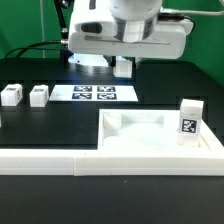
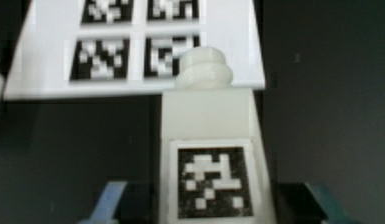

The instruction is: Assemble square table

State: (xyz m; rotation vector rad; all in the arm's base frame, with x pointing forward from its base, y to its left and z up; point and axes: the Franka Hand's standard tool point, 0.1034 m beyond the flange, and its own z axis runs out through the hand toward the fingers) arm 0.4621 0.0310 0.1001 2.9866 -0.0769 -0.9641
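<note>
the pincer (image 1: 122, 64) hangs at twelve o'clock in the exterior view, above the black table (image 1: 60, 125), and it is closed on a white leg (image 1: 122, 70) that sticks out below it. in the wrist view the same leg (image 2: 210, 120) fills the middle of the picture, with a black-and-white tag on its near face and a rounded knob at its far tip. a bluish finger (image 2: 114, 200) shows on either side of its tagged end. beyond the knob lies the marker board (image 2: 136, 45) with its printed tags. in the exterior view this marker board (image 1: 93, 94) sits flat on the table just under the pincer, a little toward nine o'clock of it. two more small legs (image 1: 12, 95) (image 1: 39, 94) lie side by side at nine o'clock, near each other but apart, and clear of the board. the big white square slab (image 1: 140, 130) lies at about four o'clock. an upright leg (image 1: 188, 122) with a tag facing the camera stands at its three o'clock side; whether it is fixed in a socket i cannot tell. a long white rail (image 1: 50, 158) runs along six o'clock, close against the slab's near edge.
</note>
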